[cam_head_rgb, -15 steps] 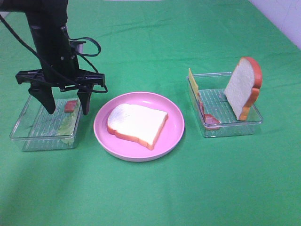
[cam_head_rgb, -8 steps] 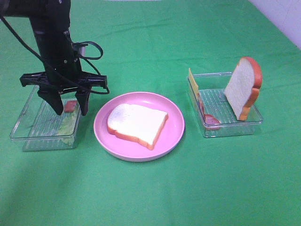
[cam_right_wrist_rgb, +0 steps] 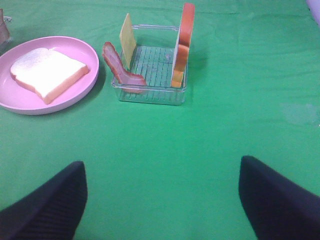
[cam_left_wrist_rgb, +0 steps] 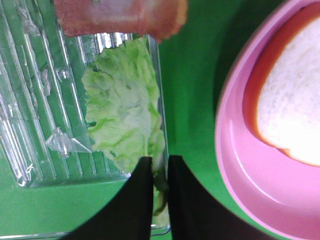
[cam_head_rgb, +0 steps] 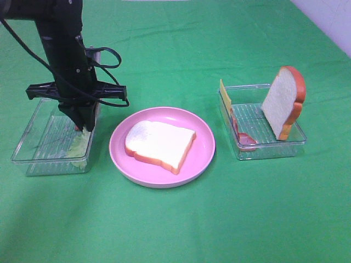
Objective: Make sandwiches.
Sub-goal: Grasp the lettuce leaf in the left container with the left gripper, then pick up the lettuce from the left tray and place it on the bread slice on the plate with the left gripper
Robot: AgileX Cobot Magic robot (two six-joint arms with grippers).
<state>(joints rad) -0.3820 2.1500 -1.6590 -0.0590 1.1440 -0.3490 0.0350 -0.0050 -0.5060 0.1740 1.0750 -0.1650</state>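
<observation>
A white bread slice (cam_head_rgb: 159, 145) lies flat on the round pink plate (cam_head_rgb: 204, 159). My left gripper (cam_head_rgb: 82, 125) is down in the left clear tray (cam_head_rgb: 33, 148). Its fingers (cam_left_wrist_rgb: 142, 195) are drawn together on the edge of the pale green lettuce leaf (cam_left_wrist_rgb: 125, 110) by the tray's wall. A bacon strip (cam_left_wrist_rgb: 120, 15) lies beyond the lettuce. The right tray (cam_head_rgb: 269, 147) holds an upright bread slice (cam_head_rgb: 284, 101), a cheese square (cam_head_rgb: 225, 98) and bacon (cam_head_rgb: 244, 139). My right gripper (cam_right_wrist_rgb: 162, 200) is wide open and empty over bare cloth, well short of that tray (cam_right_wrist_rgb: 150, 95).
Everything rests on a green cloth (cam_head_rgb: 181, 230). The plate (cam_left_wrist_rgb: 235, 165) with its bread (cam_left_wrist_rgb: 295, 110) sits close beside the left tray. A white wall corner (cam_head_rgb: 334, 16) shows at the far right.
The left gripper's fingers have gone from spread apart over the left tray to closed together on the lettuce's edge. Nothing else has moved.
</observation>
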